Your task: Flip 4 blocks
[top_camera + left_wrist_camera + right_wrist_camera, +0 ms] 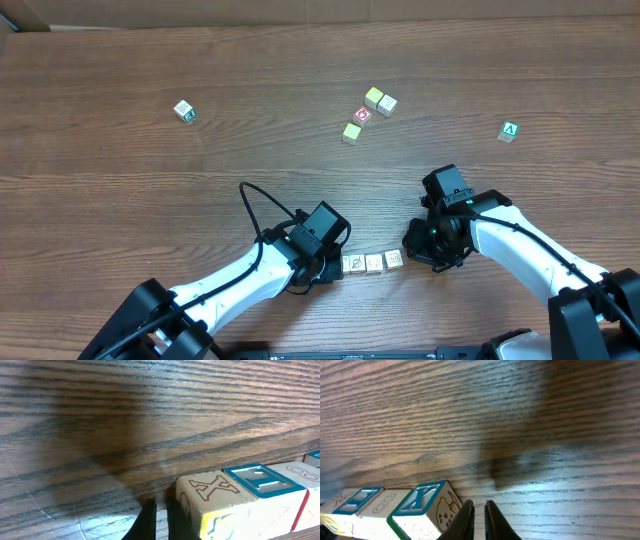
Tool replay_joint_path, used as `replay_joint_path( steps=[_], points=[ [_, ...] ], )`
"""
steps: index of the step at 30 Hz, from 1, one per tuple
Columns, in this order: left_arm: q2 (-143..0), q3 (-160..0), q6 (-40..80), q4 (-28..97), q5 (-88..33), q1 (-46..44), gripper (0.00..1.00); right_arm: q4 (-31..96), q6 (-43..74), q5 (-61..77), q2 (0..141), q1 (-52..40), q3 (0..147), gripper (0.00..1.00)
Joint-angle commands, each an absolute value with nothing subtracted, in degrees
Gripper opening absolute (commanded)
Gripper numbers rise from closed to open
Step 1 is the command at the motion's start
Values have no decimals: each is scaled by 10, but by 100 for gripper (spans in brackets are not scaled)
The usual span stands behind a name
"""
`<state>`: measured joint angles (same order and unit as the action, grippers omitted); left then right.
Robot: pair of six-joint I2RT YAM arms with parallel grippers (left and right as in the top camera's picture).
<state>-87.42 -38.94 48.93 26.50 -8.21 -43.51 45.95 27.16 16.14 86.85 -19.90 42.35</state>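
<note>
Small cream wooden blocks (373, 262) sit in a row at 9 o'clock from your empty, pinched-shut right gripper (479, 506).

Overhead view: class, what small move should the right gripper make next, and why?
Probably nudge the right gripper sideways against the row of blocks: it is shut beside the end block, and the left gripper flanks the other end.

Four small pale wooden blocks (374, 262) sit in a row near the front of the table, slightly right of centre. From the left: a red X block (212, 487), a blue-framed E block (262, 480), an 8 block (302, 471) and a blue K block (422, 497).
</note>
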Motion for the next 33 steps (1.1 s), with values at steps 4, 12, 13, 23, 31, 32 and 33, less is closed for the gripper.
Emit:
replay_joint_path(
  steps=[4, 12, 13, 23, 31, 32, 33],
  points=[
    [-881, -388, 479, 265, -86, -436, 4, 446, 207, 159, 869, -199, 420, 9],
    [-881, -388, 475, 265, -86, -436, 4, 448, 180, 169, 869, -199, 420, 8],
    [-881, -388, 475, 265, -86, -436, 4, 449, 172, 178, 869, -199, 420, 8],
    [-881, -388, 473, 265, -86, -436, 4, 453, 168, 196, 869, -244, 420, 4],
    [-881, -388, 471, 265, -86, -436, 4, 453, 208, 181, 869, -252, 420, 4],
    [-881, -388, 470, 265, -86, -436, 4, 453, 208, 181, 869, -252, 420, 4],
    [-881, -388, 469, 265, -86, -436, 4, 453, 208, 181, 869, -252, 420, 4]
  ],
)
